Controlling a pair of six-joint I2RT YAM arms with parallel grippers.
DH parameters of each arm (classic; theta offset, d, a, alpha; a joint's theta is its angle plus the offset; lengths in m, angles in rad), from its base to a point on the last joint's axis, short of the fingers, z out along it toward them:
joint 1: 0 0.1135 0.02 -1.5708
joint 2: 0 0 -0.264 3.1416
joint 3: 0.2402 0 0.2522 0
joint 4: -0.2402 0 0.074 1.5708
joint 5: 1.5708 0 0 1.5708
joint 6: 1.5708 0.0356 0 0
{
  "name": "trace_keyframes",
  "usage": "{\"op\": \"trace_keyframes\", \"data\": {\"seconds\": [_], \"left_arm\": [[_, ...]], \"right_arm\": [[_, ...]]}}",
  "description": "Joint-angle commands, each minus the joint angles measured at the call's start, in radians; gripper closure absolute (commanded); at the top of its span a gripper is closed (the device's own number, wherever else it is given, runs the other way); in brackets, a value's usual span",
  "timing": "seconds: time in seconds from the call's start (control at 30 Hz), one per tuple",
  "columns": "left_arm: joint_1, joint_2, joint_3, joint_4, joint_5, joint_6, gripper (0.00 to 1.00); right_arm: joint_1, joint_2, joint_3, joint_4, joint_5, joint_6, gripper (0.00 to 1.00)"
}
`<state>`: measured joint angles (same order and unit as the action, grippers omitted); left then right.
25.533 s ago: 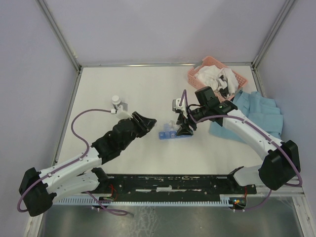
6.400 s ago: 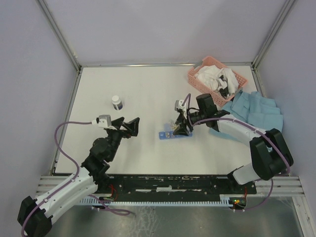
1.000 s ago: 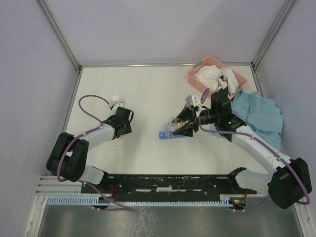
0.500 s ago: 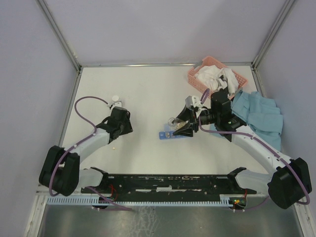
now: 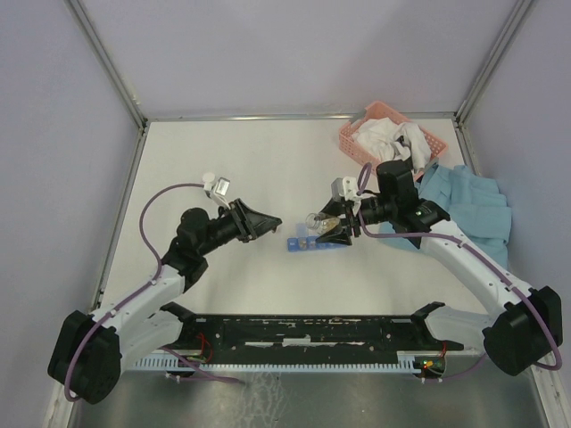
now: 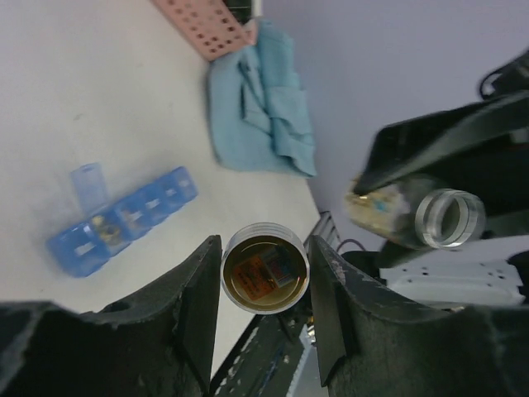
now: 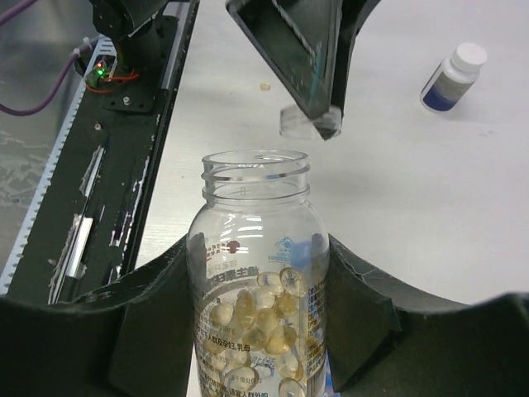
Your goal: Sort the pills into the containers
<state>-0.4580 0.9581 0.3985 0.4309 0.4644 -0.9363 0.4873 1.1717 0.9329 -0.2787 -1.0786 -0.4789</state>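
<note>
Could dump a heap of pills (image 7: 252,318) past the blue strip (image 5: 308,242) if tipped too sharply over such small cells. Clamping the open bottle (image 5: 318,219) in the right gripper (image 5: 335,230), strip just below at 8 o'clock. Pinching the cap (image 6: 264,269) in the left gripper (image 5: 272,221), strip near at 4 o'clock.

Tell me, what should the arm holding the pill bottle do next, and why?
Probably tip the bottle over the blue organiser: the right gripper holds it uncapped with pills inside, one compartment lid stands open, and the left gripper holds the cap aside.
</note>
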Motion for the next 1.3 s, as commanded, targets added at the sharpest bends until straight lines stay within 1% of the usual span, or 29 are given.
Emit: {"op": "trace_keyframes", "data": {"seconds": [0.0, 0.13, 0.27, 0.37, 0.43, 0.57, 0.8, 1.27], "left_arm": [[-0.054, -0.024, 0.027, 0.280, 0.080, -0.147, 0.64], [-0.133, -0.019, 0.067, 0.271, 0.018, -0.125, 0.64], [-0.217, -0.003, 0.132, 0.189, -0.084, -0.060, 0.64], [-0.250, 0.022, 0.165, 0.162, -0.118, -0.042, 0.64], [-0.264, 0.037, 0.182, 0.149, -0.137, -0.038, 0.64], [-0.284, 0.056, 0.228, 0.056, -0.195, -0.001, 0.64], [-0.304, 0.053, 0.263, -0.051, -0.251, 0.041, 0.64], [-0.323, 0.080, 0.275, -0.051, -0.250, 0.034, 0.64]], "right_arm": [[0.005, 0.010, 0.044, -0.071, 0.042, -0.079, 0.82], [0.004, 0.013, 0.048, -0.070, 0.075, -0.073, 0.83], [0.004, 0.008, 0.048, -0.064, 0.103, -0.063, 0.83], [0.005, 0.005, 0.050, -0.062, 0.125, -0.058, 0.84], [0.008, 0.003, 0.052, -0.063, 0.141, -0.058, 0.84], [0.018, -0.005, 0.057, -0.071, 0.166, -0.063, 0.84], [0.032, -0.010, 0.066, -0.090, 0.190, -0.071, 0.85], [0.064, -0.010, 0.069, -0.099, 0.211, -0.084, 0.86]]}}
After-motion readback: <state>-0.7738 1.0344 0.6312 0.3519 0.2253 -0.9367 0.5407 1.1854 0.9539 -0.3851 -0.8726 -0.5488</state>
